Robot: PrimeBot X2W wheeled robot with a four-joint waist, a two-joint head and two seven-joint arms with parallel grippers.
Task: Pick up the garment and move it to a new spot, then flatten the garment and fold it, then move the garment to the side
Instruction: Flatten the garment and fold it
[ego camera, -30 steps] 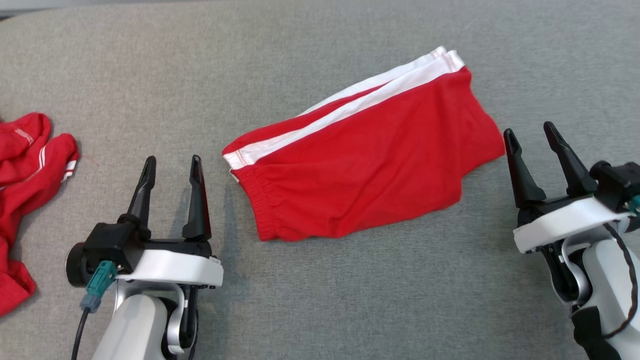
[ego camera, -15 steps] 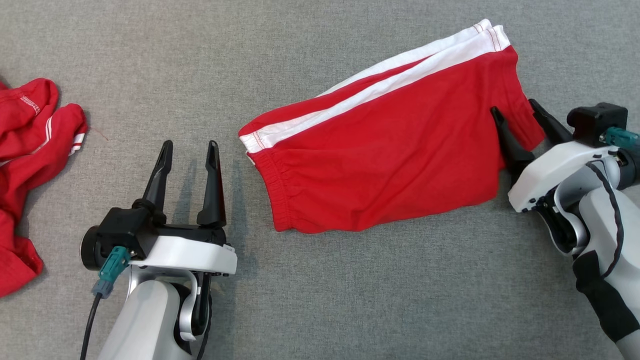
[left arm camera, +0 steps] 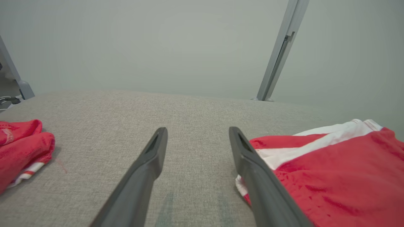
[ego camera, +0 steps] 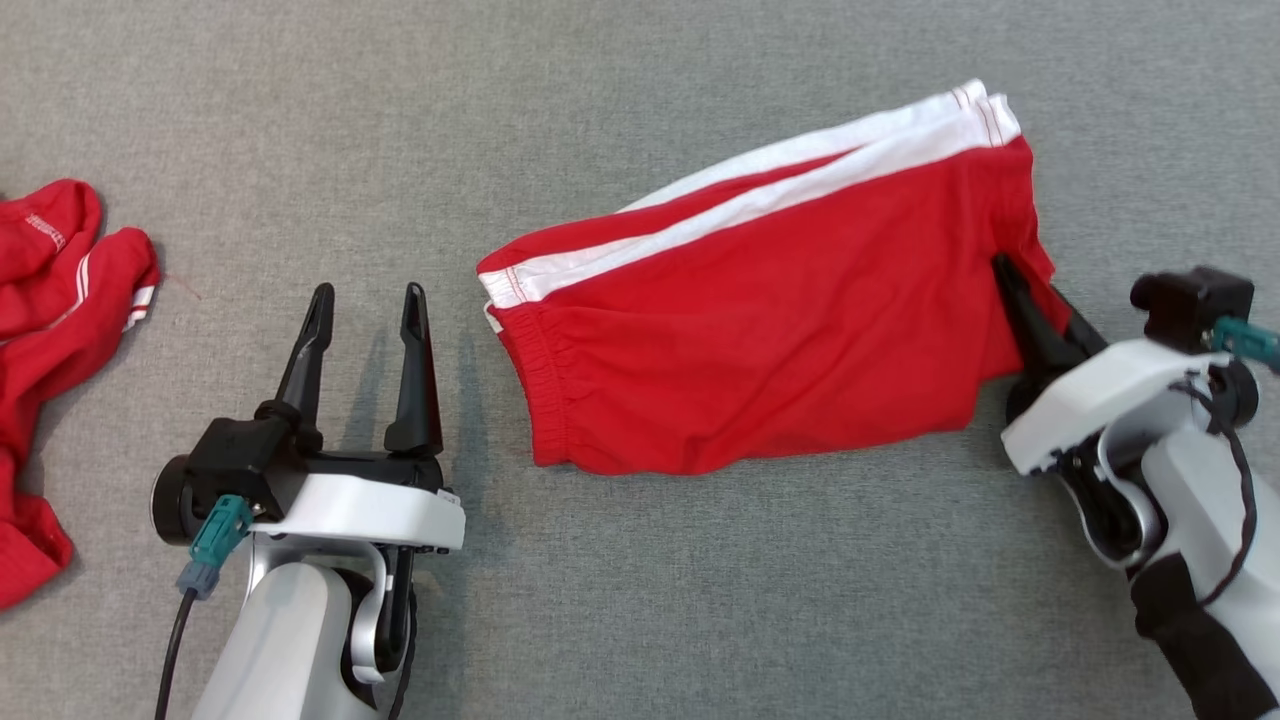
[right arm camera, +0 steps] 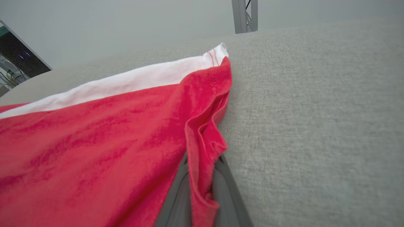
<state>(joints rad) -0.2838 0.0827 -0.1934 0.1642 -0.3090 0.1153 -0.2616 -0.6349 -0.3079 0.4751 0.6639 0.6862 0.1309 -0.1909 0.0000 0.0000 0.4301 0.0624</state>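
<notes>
The garment (ego camera: 760,330) is a pair of red shorts with white side stripes, folded and lying on the grey cloth surface, waistband toward the left. My right gripper (ego camera: 1025,285) is shut on the garment's right hem; in the right wrist view a bunched ridge of red fabric (right arm camera: 203,157) sits pinched between the two fingers. My left gripper (ego camera: 365,300) stands open just left of the waistband, apart from it, with bare surface between its fingers (left arm camera: 148,167). The garment (left arm camera: 328,170) lies to the right of that gripper's fingers.
A second red garment (ego camera: 50,330) lies crumpled at the left edge, also seen as red cloth (left arm camera: 22,145) in the left wrist view. Grey surface (ego camera: 700,600) stretches in front of the shorts. Metal posts (left arm camera: 277,53) stand beyond the far edge.
My right gripper moved in from the right onto the garment's hem and shut on it, pinching a fold. The head camera shifted, so the picture moved. The left gripper stayed open.
</notes>
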